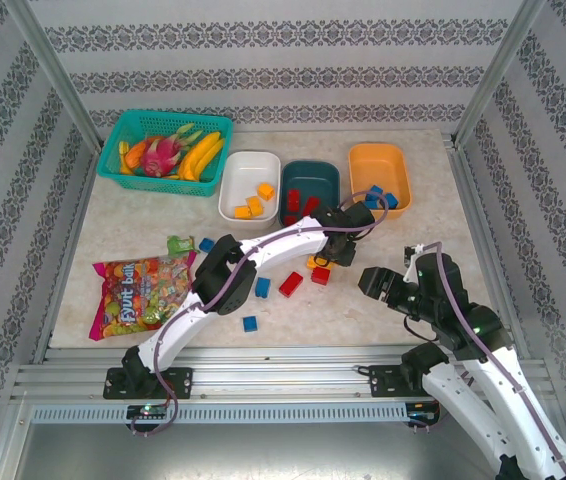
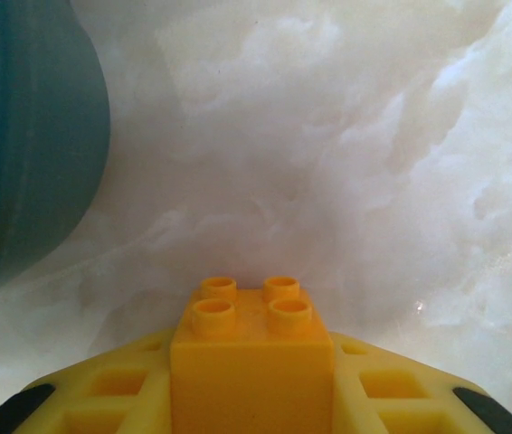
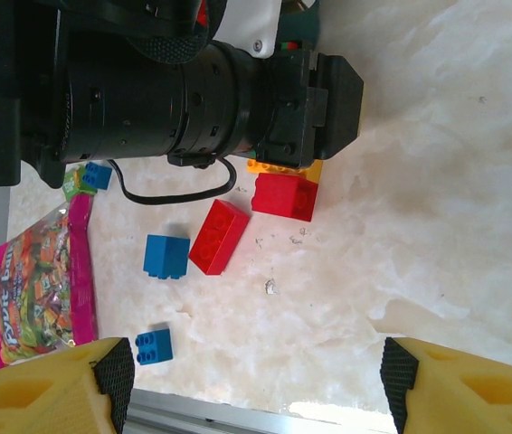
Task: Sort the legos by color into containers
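- While the right gripper (image 3: 256, 384) hangs released and empty, the left gripper (image 2: 251, 402) clenches a small yellow-orange studded plastic brick (image 2: 249, 353) on the marble-patterned bench (image 1: 443, 225), beside the dark teal plastic tub (image 2: 21, 136).
- Light, rigid, slick-sided: flat opposite faces likely hold best.
- Matching bricks (image 1: 255, 200) lie in the white rounded plastic tub (image 1: 233, 165).

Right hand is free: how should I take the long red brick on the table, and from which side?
Best from straight above: pinch the long red brick across its narrow width, on the long side faces. It lies flat and diagonal, so turn the right hand to match; the blue brick beside it stands apart.
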